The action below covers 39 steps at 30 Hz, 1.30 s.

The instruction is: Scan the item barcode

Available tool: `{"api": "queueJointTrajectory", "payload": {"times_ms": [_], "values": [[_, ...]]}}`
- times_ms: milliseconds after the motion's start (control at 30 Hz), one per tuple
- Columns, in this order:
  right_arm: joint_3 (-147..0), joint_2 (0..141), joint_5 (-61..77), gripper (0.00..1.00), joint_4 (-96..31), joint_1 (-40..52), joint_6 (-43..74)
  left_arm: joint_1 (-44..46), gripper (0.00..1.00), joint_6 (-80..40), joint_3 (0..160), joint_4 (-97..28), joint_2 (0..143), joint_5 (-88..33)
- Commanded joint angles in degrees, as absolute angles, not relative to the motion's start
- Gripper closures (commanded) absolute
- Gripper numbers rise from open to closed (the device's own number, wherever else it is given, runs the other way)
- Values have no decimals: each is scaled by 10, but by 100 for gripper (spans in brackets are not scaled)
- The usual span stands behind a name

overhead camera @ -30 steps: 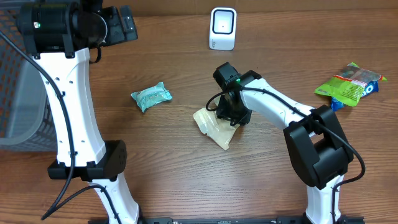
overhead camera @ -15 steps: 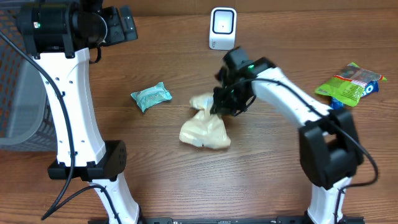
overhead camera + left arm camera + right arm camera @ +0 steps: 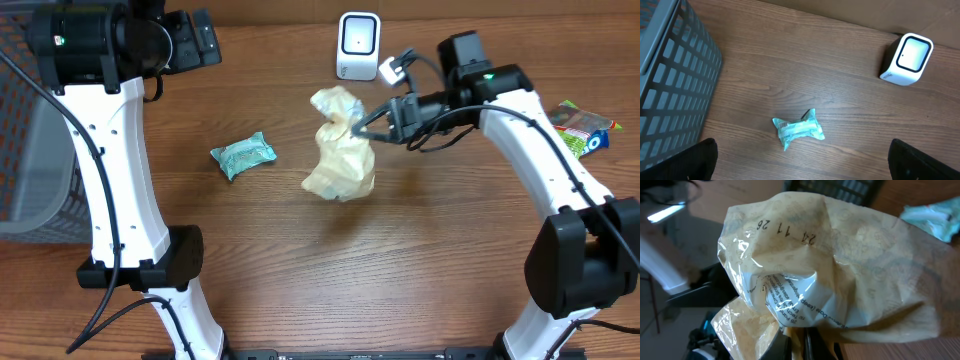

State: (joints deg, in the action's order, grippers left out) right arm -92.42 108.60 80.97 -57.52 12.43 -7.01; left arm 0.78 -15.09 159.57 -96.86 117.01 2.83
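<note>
The jaws of your right gripper [image 3: 366, 127] pinch only a fold of the limp bag [image 3: 340, 165], so it can slip free or sag, hiding its barcode from the scanner [image 3: 358, 45].

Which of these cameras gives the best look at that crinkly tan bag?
The right wrist view: the tan bag fills the frame, its printing visible. Overhead shows it whole but small, held up by the right gripper near the white scanner. The left wrist view misses it.
</note>
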Motion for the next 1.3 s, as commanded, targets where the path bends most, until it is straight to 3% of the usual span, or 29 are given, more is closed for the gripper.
{"api": "queueJointTrajectory", "payload": {"times_ms": [0, 200, 267, 467, 767, 867, 1000, 1067, 1133, 1167, 1200, 1267], "values": [[-934, 1079, 900, 96, -575, 109, -108, 15, 0, -155, 1595, -968, 1160, 30], [-934, 1079, 889, 96, -578, 108, -109, 15, 0, -154, 1595, -968, 1160, 30], [-934, 1079, 821, 96, -597, 108, -105, 15, 0, -154, 1595, -968, 1160, 30], [-933, 1081, 456, 96, -686, 143, -40, 15, 0, -154, 1595, -968, 1160, 30], [-933, 1081, -25, 96, -681, 255, 171, 15, 0, -154, 1595, -968, 1160, 30], [-933, 1081, -123, 83, -686, 299, 197, 15, 0, -154, 1595, -968, 1160, 30], [-933, 1081, -212, 77, -695, 355, 200, 15, 0, -154, 1595, -968, 1160, 30], [-933, 1081, -268, 69, -704, 387, 200, 15, 0, -155, 1595, -968, 1160, 30], [-933, 1081, -319, 48, -717, 413, 204, 15, 0, -155, 1595, -968, 1160, 30], [-934, 1081, -337, 30, -724, 420, 230, 15, 0, -155, 1595, -968, 1160, 30], [-934, 1081, -347, 20, -730, 421, 267, 15, 0, -154, 1595, -968, 1160, 30], [-934, 1081, -336, 8, -745, 410, 336, 15, 1, -154, 1595, -968, 1160, 30]]}}
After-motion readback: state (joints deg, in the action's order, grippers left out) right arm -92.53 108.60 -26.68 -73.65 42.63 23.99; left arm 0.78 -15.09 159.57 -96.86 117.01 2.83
